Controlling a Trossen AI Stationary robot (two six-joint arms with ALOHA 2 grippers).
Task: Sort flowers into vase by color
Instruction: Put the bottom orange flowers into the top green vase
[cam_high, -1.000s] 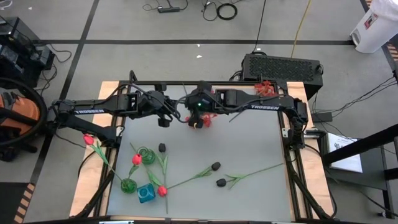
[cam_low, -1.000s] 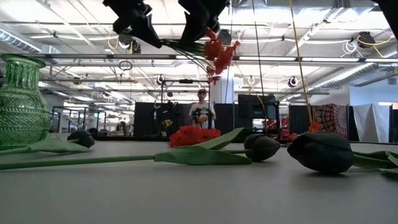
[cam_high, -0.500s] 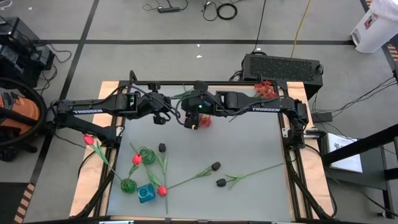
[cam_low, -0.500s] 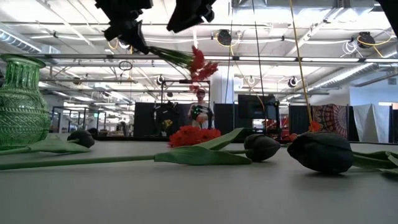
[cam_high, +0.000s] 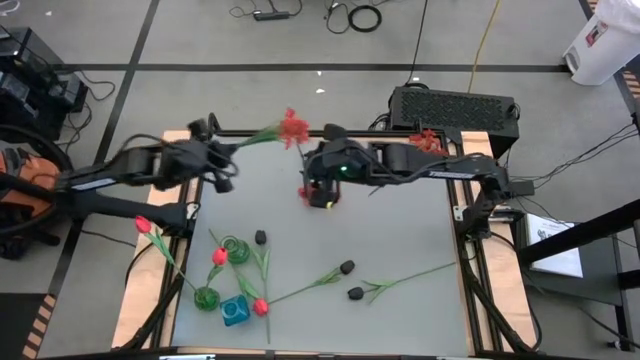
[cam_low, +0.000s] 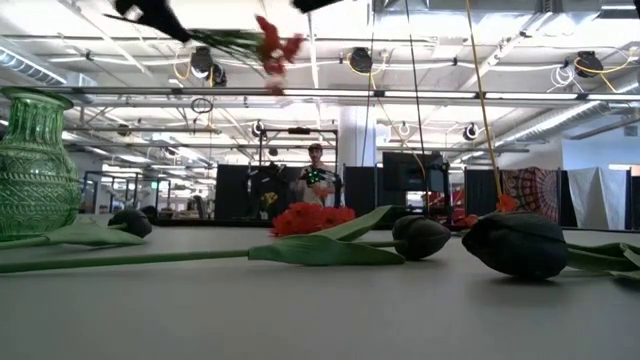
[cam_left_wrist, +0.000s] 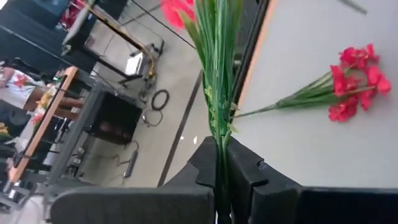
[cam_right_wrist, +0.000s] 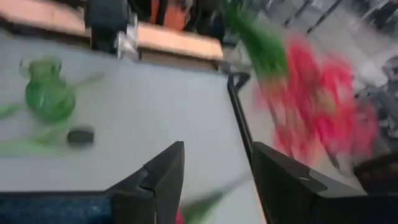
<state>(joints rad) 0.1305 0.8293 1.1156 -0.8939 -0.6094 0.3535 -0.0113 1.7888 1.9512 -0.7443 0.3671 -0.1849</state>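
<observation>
Moved: the red frilly flower (cam_high: 293, 127) has swung away from the right gripper (cam_high: 318, 196) toward the table's (cam_high: 400, 230) far edge, carried off by the left gripper (cam_high: 226, 172).
Left gripper: clamped on the green stem (cam_left_wrist: 219, 118), which runs up between its fingers (cam_left_wrist: 245, 177).
Right gripper: fingers (cam_right_wrist: 163, 174) spread, nothing between them, over the table's middle.
Loose flowers: black buds (cam_high: 347, 267) and red tulips (cam_high: 218, 256) lie near the green vase (cam_high: 236, 249).
</observation>
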